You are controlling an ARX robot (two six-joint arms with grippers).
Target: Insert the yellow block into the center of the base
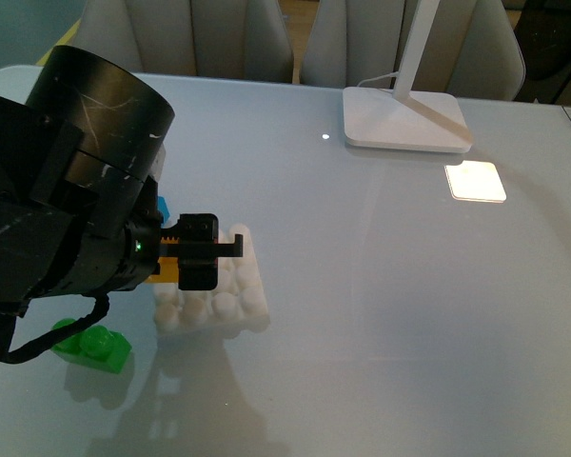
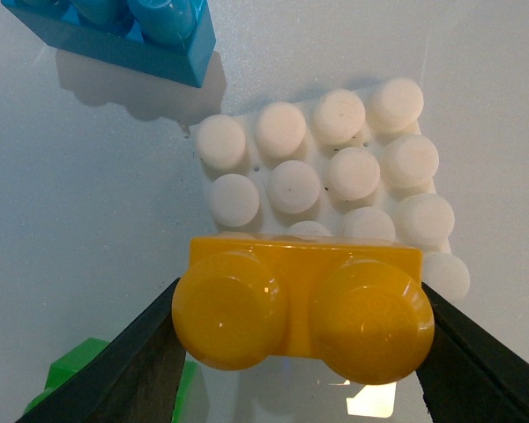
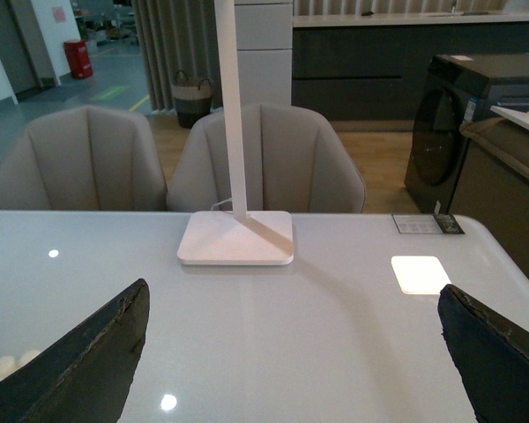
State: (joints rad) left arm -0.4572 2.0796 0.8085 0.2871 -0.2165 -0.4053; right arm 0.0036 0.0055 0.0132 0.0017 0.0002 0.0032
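Observation:
The yellow block (image 2: 304,304), two round studs facing the camera, is held between the black fingers of my left gripper (image 2: 301,310), which is shut on it. It hangs over the near edge of the white studded base (image 2: 335,167). In the front view the left gripper (image 1: 198,252) sits over the base (image 1: 219,295), and only a sliver of the yellow block (image 1: 167,270) shows. My right gripper (image 3: 291,352) stands open over bare table with nothing between its fingers; a few studs of the base (image 3: 0,366) peek in at the edge.
A blue brick (image 2: 123,31) lies just beyond the base, and a green brick (image 1: 93,345) sits near the front left. The white lamp foot (image 1: 404,119) stands at the back, with a bright light patch (image 1: 475,181) beside it. Chairs line the far edge.

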